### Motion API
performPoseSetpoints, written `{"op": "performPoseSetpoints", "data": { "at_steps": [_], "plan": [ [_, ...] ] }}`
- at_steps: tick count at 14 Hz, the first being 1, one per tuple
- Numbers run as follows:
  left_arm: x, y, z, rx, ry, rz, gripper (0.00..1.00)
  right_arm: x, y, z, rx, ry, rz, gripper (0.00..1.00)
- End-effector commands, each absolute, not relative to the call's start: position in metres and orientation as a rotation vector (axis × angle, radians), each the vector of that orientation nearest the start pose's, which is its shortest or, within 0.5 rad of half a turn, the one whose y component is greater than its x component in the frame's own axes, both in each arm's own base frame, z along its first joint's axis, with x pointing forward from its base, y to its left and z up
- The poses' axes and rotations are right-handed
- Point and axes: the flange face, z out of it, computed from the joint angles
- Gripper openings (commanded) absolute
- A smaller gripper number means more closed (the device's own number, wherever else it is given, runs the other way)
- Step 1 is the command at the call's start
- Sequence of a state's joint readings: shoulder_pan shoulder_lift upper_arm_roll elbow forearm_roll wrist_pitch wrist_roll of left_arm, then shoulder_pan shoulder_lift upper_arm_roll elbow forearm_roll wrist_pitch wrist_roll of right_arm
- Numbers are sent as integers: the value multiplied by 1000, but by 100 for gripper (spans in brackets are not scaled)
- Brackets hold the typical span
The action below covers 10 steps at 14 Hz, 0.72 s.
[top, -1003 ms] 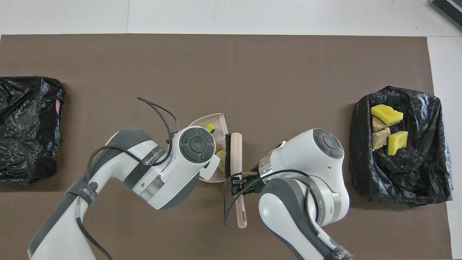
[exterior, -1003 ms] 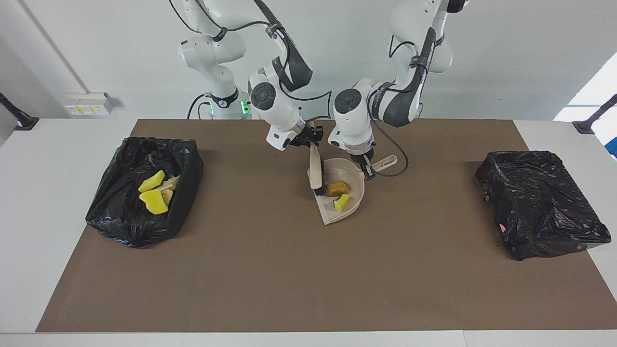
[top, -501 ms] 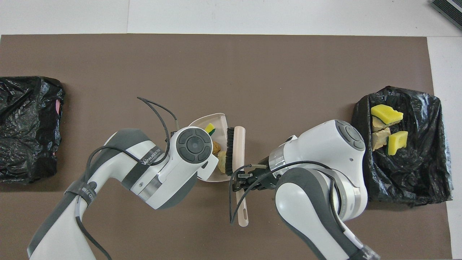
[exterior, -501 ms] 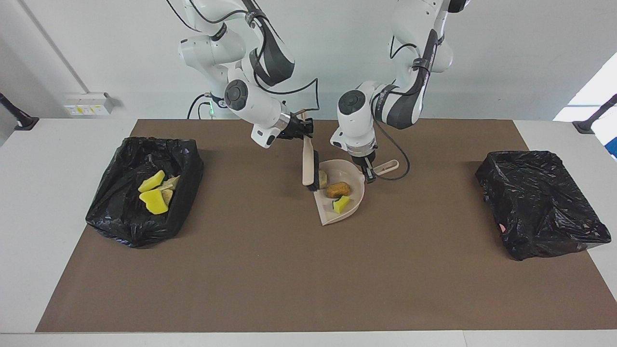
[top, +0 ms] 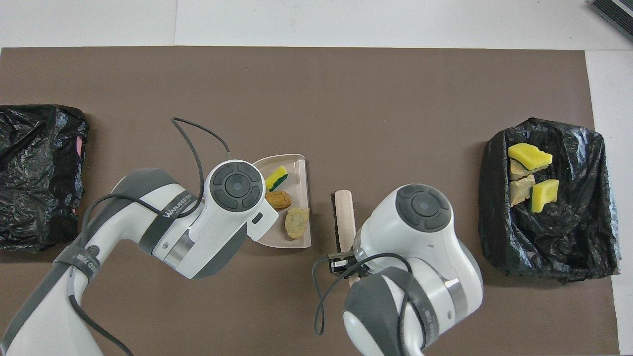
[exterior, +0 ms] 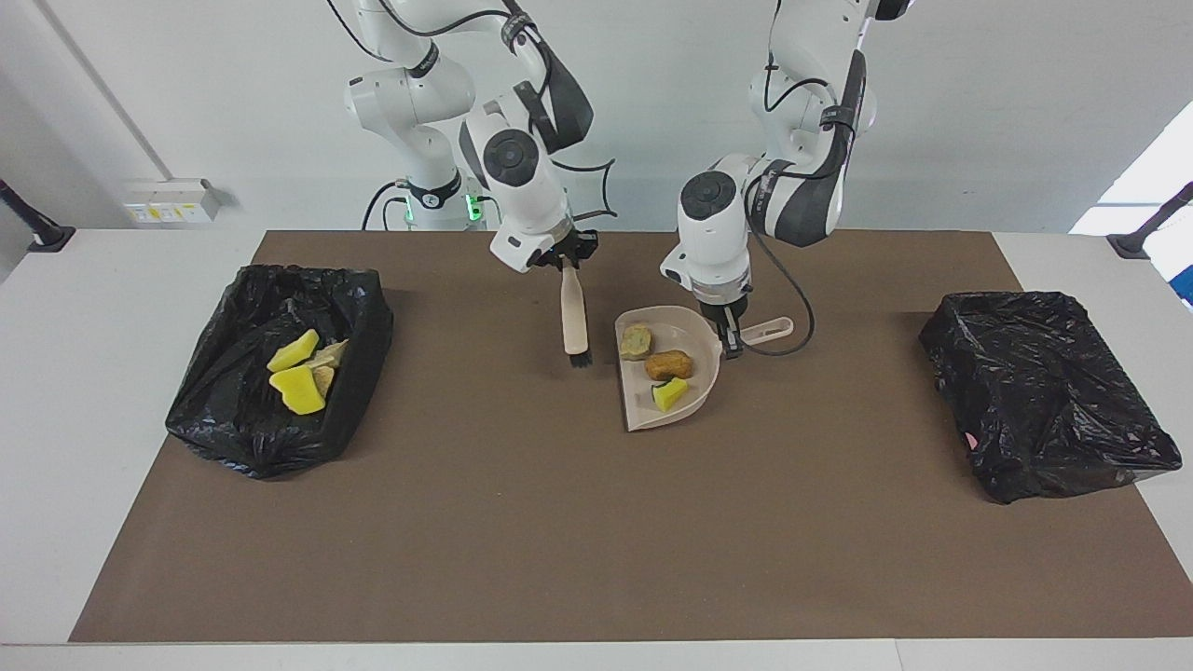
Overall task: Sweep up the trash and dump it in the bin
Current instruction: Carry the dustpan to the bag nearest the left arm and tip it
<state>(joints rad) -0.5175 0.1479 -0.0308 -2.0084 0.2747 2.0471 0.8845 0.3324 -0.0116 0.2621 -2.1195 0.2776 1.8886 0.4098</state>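
Three pieces of trash lay in your shallow beige plastic dustpan [exterior: 694, 410]: a yellow sponge chunk [exterior: 666, 394], a tan-orange lump [exterior: 668, 364] and a paler greenish-tan lump [exterior: 637, 341]. Your left gripper [exterior: 729, 333] was clamped on the pan's handle, which pointed toward the left arm's end of the table. The pan's open straight edge faced the right arm's end, where the black-bagged bin [exterior: 280, 368] holding four other pieces sat well apart. Your right gripper [exterior: 567, 264] was closed on the handle of the beige black-bristled brush [exterior: 574, 321], just beside the pan. The left arm would likely have to carry the load across.
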Motion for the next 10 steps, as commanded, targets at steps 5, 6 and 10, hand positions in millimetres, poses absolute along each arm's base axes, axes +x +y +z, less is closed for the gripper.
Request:
{"op": "performPoseSetpoints", "data": {
  "at_steps": [5, 6, 10],
  "plan": [
    [502, -217, 460, -1989, 2114, 85, 0, 366, 352, 421, -3066, -63, 416, 0],
    [507, -199, 474, -2005, 2093, 63, 0, 354, 369, 417, -3070, -49, 418, 0],
    [521, -133, 508, -2230, 1967, 117, 0, 315, 424, 397, -3072, -26, 401, 0]
  ]
}}
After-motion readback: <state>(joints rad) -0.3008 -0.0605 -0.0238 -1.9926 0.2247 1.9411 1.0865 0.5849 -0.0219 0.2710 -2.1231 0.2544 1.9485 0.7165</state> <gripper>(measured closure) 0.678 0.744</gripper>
